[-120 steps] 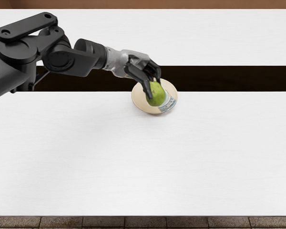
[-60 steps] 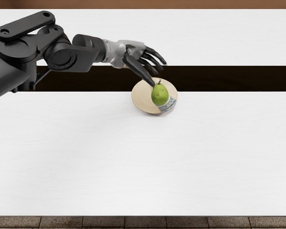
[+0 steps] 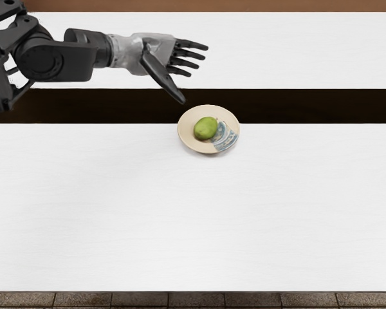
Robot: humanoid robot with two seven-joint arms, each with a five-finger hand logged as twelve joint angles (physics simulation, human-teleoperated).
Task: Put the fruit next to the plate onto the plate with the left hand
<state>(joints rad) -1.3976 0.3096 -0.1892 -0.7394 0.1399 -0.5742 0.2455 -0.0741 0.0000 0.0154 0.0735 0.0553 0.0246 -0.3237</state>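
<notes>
Pear point(image 3: 206, 128): green, lying on its side on the plate point(image 3: 189, 140), a little left of the plate's centre. Nothing touches it but the plate.

Plate: round, tan, with a blue-and-white patterned patch on its right part, partly covered by the pear. It sits at the far edge of the white table point(image 3: 193, 212); its back rim shows against the dark gap point(image 3: 309, 106) behind the table.

Left hand point(image 3: 167, 58): up and to the left of the plate, above the dark gap and the white surface point(image 3: 296, 51) beyond it, well apart from the pear. Fingers point(image 3: 192, 46) spread and stretched out, pointing right; thumb point(image 3: 168, 85) slanted down toward the plate, not reaching it. The hand holds nothing.

Left arm point(image 3: 58, 55): black, with a grey wrist section, entering from the upper left edge.

Right arm: not seen.

A strip of brown tiled floor point(image 3: 193, 300) runs along the bottom edge, below the table's near side.
</notes>
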